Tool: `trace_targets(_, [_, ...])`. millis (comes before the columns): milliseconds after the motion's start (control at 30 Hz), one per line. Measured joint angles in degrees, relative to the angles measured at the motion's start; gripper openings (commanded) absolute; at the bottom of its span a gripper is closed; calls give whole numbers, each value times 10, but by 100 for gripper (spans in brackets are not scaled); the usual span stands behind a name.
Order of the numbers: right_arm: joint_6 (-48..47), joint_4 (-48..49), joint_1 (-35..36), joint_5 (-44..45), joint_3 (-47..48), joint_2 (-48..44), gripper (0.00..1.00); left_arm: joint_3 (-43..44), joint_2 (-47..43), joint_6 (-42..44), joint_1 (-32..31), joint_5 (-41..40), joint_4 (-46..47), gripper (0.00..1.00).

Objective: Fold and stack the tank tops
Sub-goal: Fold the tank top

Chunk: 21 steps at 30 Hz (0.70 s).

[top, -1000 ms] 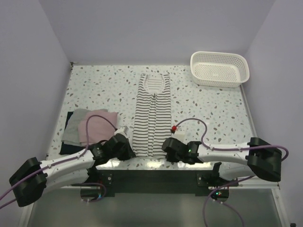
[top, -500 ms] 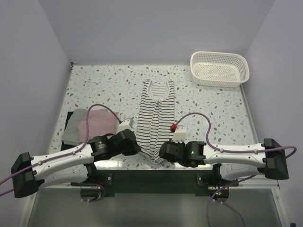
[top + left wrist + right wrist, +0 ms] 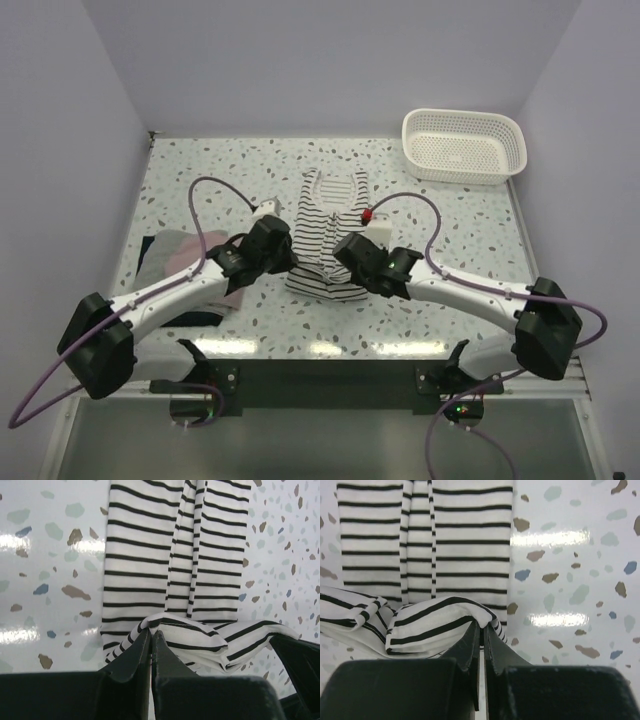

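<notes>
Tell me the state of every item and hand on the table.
striped tank top: folded lengthwise, near hem lifted over itself.
pink tank top: folded, on the left pile.
dark tank top: bottom of that pile, mostly hidden.
basket: upright, empty.
left hand: shut on striped tank top.
right hand: shut on striped tank top.

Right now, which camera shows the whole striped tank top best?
Top external: the striped tank top shows whole, its hem doubled over the body. Each wrist view shows only a pinched hem corner and nearby stripes.
</notes>
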Motion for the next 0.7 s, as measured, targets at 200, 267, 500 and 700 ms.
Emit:
trace_targets(200, [-68, 55, -74, -5, 42, 57, 0, 53, 93, 32, 47, 15, 58, 0])
trace_targets(267, [-86, 70, -101, -14, 62, 80, 0, 76, 122, 42, 57, 21, 68, 0])
trace_targets(500, [-128, 114, -177, -48, 118, 156, 0, 183, 244, 70, 90, 49, 105, 0])
trace_targets(700, [-147, 134, -222, -80, 168, 213, 0, 235, 321, 77, 119, 70, 115, 0])
